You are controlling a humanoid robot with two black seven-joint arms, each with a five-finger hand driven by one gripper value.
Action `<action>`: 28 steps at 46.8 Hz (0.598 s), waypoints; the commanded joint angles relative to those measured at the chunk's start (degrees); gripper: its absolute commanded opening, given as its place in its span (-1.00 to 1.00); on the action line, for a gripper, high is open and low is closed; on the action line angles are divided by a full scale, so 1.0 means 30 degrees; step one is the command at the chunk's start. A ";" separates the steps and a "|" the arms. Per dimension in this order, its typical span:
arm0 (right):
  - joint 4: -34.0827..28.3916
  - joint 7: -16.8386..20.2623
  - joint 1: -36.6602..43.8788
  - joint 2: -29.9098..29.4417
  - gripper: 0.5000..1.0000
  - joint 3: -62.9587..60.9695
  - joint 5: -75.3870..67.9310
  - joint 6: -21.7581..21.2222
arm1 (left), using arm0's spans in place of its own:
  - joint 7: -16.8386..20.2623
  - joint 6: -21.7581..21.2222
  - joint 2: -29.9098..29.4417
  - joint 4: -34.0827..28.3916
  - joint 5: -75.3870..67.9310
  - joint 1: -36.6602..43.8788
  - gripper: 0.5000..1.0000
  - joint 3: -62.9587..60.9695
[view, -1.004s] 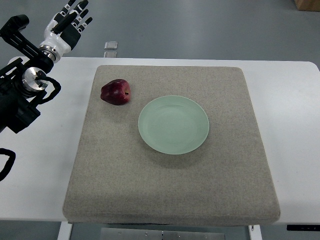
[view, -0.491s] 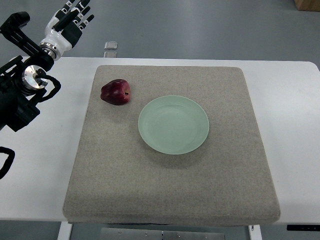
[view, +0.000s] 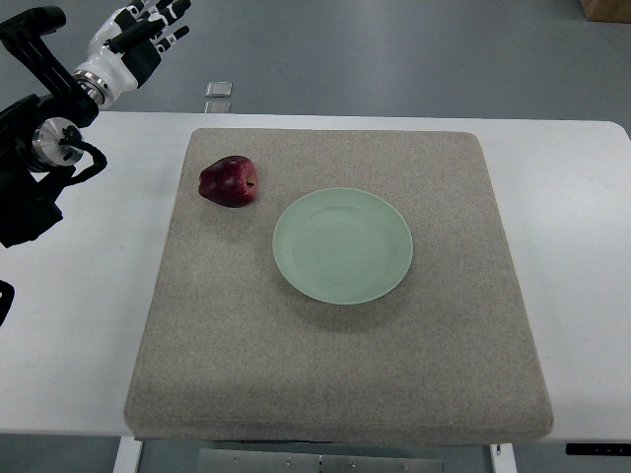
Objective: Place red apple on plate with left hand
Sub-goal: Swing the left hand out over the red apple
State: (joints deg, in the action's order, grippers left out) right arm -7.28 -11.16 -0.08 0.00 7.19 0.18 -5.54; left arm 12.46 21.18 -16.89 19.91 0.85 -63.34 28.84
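Here we see the red apple [view: 229, 181] on the mat [view: 325, 394], near the green plate [view: 342, 245], left hand [view: 133, 44] up high, fingers spread, holding nothing.

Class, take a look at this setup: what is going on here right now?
A humanoid robot is meant to put the red apple on the plate, but nothing is being handled. The apple lies on the grey mat, up and to the left of the empty green plate and apart from it. The left hand hovers at the top left, beyond the white table, fingers spread and empty. No right arm shows.
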 commanded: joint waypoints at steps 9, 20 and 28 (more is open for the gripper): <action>0.0025 0.0001 -0.0001 0.0000 0.86 0.0006 0.0000 0.0000 | 0.0064 0.0675 -0.1401 0.1886 -0.9183 -0.0305 0.96 -0.0179; -0.0004 0.0001 -0.0001 0.0000 0.86 0.0006 0.0000 0.0000 | 0.0065 0.3015 -0.3217 0.4173 -1.4344 -0.0274 0.97 -0.0267; 0.0025 0.0001 -0.0001 0.0000 0.86 0.0006 0.0000 0.0000 | 0.0006 0.4608 -0.3775 0.4466 -1.5104 -0.0450 0.97 -0.0441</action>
State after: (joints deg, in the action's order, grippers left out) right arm -7.27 -11.16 -0.09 0.00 7.17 0.17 -5.54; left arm 12.55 34.60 -28.09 33.01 -43.25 -64.63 27.91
